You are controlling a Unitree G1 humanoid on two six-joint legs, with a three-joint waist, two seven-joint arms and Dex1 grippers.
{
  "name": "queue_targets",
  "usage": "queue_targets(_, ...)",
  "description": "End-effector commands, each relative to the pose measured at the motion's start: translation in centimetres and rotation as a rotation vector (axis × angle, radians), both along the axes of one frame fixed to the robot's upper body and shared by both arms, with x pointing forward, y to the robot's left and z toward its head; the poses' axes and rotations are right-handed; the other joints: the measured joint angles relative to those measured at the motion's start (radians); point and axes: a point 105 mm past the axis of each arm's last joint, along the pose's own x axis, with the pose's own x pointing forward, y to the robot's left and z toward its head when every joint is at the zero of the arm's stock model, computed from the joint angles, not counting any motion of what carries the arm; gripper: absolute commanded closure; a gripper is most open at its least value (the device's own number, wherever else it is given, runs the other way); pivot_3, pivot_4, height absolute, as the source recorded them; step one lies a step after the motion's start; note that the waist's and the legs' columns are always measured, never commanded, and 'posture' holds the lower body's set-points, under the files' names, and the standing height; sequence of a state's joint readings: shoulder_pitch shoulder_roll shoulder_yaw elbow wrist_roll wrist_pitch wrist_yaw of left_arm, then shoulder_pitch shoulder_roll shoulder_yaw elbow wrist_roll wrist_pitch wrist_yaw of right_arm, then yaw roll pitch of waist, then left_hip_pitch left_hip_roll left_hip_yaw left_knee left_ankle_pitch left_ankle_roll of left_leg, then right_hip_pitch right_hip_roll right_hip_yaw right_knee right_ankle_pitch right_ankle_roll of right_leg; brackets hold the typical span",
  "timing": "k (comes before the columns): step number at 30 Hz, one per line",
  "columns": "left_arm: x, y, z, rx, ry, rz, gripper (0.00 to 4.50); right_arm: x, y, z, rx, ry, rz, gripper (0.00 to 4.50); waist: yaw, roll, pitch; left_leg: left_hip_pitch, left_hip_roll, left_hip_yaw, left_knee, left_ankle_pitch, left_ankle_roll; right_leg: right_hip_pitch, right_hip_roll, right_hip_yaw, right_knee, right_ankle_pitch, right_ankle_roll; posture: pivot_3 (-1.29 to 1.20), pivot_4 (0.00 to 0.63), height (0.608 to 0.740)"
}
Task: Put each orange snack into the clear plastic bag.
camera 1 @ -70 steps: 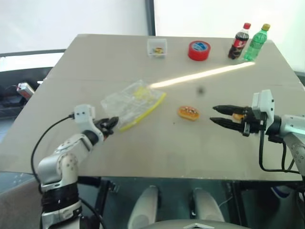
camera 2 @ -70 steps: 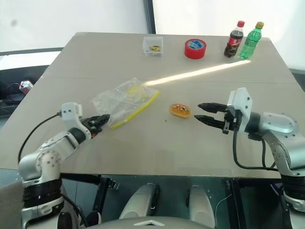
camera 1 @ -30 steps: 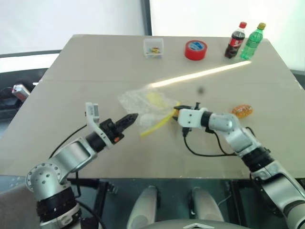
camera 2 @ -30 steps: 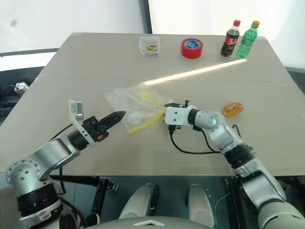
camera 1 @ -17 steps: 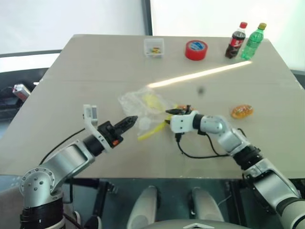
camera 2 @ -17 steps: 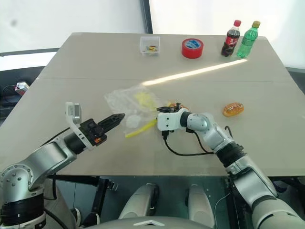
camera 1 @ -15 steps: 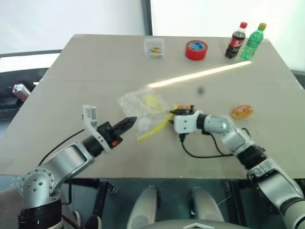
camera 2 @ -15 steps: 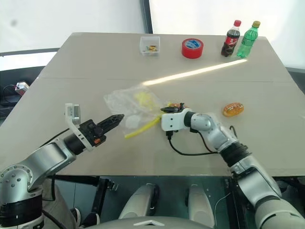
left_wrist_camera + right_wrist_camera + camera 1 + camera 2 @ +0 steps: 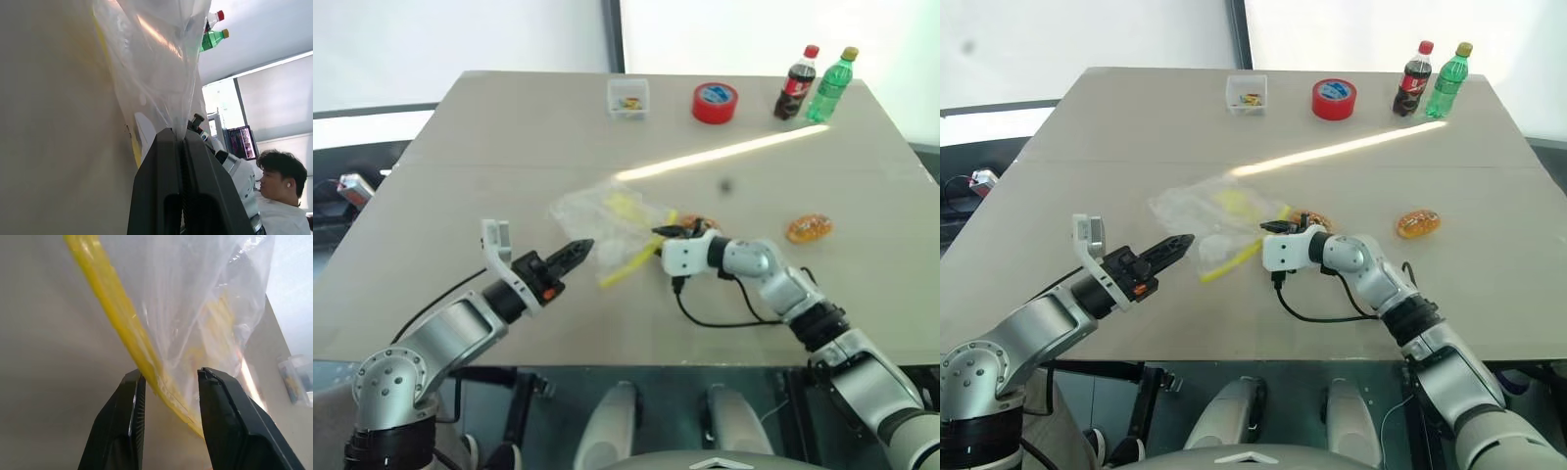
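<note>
table (image 9: 460, 147) | left gripper (image 9: 581, 251) pinching clear plastic bag (image 9: 607, 211) | right gripper (image 9: 168, 382) spread astride zip strip, snack beside it half-hidden

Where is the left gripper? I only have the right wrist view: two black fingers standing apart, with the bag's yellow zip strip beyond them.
Observer: The left gripper is shut on the clear plastic bag, pinching the edge opposite the right gripper.
Operator: Is any snack in the bag?
Observer: None that I can see. One orange snack lies on the table right beside the right gripper, by the zip edge.
Operator: And the second one?
Observer: The other orange snack lies farther to the robot's right, apart from both arms.
</note>
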State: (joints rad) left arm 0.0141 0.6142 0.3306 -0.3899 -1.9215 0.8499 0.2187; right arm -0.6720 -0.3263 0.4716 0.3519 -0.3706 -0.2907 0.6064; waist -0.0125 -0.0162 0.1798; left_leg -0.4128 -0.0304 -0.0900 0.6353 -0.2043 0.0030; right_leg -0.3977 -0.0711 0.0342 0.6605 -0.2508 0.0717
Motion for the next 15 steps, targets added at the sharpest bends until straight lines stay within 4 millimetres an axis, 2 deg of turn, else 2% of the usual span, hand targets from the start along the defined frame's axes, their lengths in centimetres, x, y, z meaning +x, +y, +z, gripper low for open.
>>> queue_targets(1, -0.9, -1.0, 1.1, 0.008, -0.054, -0.052, 4.5, 0.3, 0.5, 1.8, 0.053, -0.06, 0.014, 3.18, 0.0, 0.0, 0.0, 0.0, 0.0, 0.0, 0.0, 0.0, 0.0, 0.0, 0.0, 0.0, 0.0, 0.0, 0.0, 0.0, 0.15, 0.74)
queue_targets(3, -1.0, -0.8, 0.6, 0.046, -0.044, -0.044, 4.5, 0.3, 0.5, 1.9, 0.056, -0.061, 0.02, 3.56, -0.002, 0.0, 0.0, 0.0, 0.0, 0.0, 0.0, 0.0, 0.0, 0.0, 0.0, 0.0, 0.0, 0.0, 0.0, 0.0, 0.15, 0.74)
queue_targets(4, -1.0, -0.7, 0.3, 0.062, -0.039, -0.043, 4.5, 0.3, 0.4, 1.9, 0.055, -0.06, 0.022, 4.17, -0.002, 0.0, 0.0, 0.0, 0.0, 0.0, -0.001, 0.0, 0.0, 0.0, 0.0, 0.0, 0.0, 0.0, 0.0, 0.0, 0.15, 0.74)
queue_targets(5, -1.0, -0.6, 0.2, 0.072, -0.037, -0.042, 4.5, 0.3, 0.4, 1.9, 0.055, -0.059, 0.023, 4.46, -0.002, 0.0, 0.0, 0.0, 0.0, 0.0, -0.001, 0.0, 0.0, 0.0, 0.0, 0.0, 0.0, 0.0, 0.0, 0.0, 0.15, 0.74)
queue_targets(9, -0.6, -0.1, -1.2, 0.211, -0.045, -0.028, 4.5, 0.4, 0.4, 2.3, 0.057, -0.067, 0.03, 4.46, -0.003, 0.0, 0.0, 0.0, 0.0, 0.002, -0.001, 0.0, 0.0, 0.0, 0.001, 0.0, 0.0, 0.0, 0.0, 0.0, 0.15, 0.74)
queue_targets(12, 0.5, 1.0, -1.6, 0.313, -0.096, 0.033, 4.5, 0.6, 0.6, 2.9, 0.075, -0.075, 0.026, 4.46, -0.004, 0.0, 0.0, 0.0, 0.0, 0.003, -0.001, 0.0, 0.0, 0.0, 0.001, 0.0, 0.0, 0.0, 0.0, 0.0, 0.15, 0.74)
queue_targets(15, 1.8, 2.3, -1.7, 0.38, -0.126, 0.102, 3.71, 1.5, 0.5, 4.1, 0.112, -0.086, -0.01, 4.5, -0.004, 0.0, 0.0, 0.0, 0.0, 0.003, -0.001, 0.0, 0.0, 0.0, 0.001, -0.001, 0.0, 0.0, 0.0, 0.0, 0.15, 0.74)
